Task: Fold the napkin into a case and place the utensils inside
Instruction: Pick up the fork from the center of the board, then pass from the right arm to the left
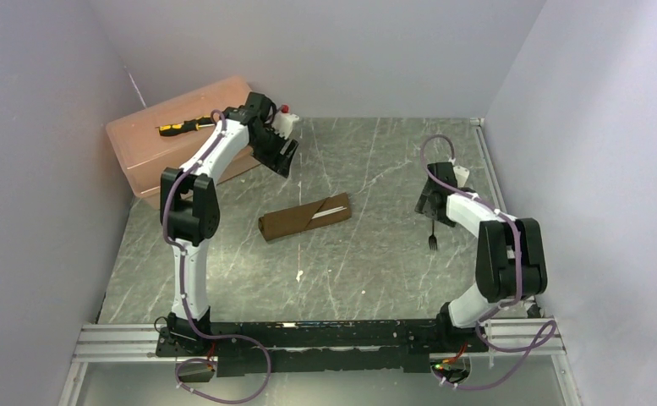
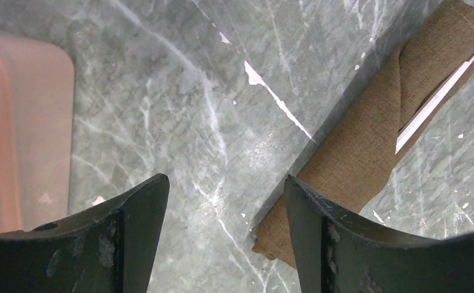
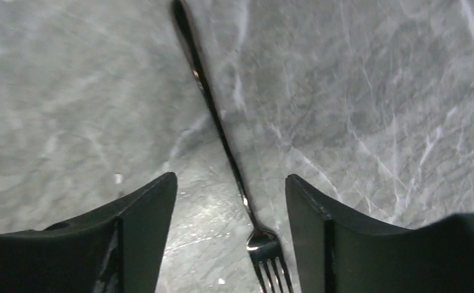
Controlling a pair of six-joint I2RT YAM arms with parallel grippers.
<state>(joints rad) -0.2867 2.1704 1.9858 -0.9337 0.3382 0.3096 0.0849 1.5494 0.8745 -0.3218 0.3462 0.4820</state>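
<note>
The brown napkin (image 1: 299, 220) lies in the middle of the table, folded into a narrow case (image 2: 368, 140). A slim silvery utensil (image 1: 334, 209) pokes out of its right end; it shows in the left wrist view as a bright strip (image 2: 437, 102). My left gripper (image 1: 281, 156) hovers open to the case's upper left, over bare table (image 2: 225, 183), with nothing between its fingers. A fork (image 1: 433, 238) lies flat on the table at the right. My right gripper (image 1: 431, 210) stands open above it, and the fork's neck (image 3: 234, 165) runs between the two fingers (image 3: 231, 180), untouched.
A pink box (image 1: 172, 144) sits at the back left, behind the left arm, with a yellow-and-black screwdriver (image 1: 186, 126) on top. The box's edge (image 2: 21, 128) shows at the left of the left wrist view. A small white speck (image 1: 298, 275) lies in front of the case. Walls enclose three sides.
</note>
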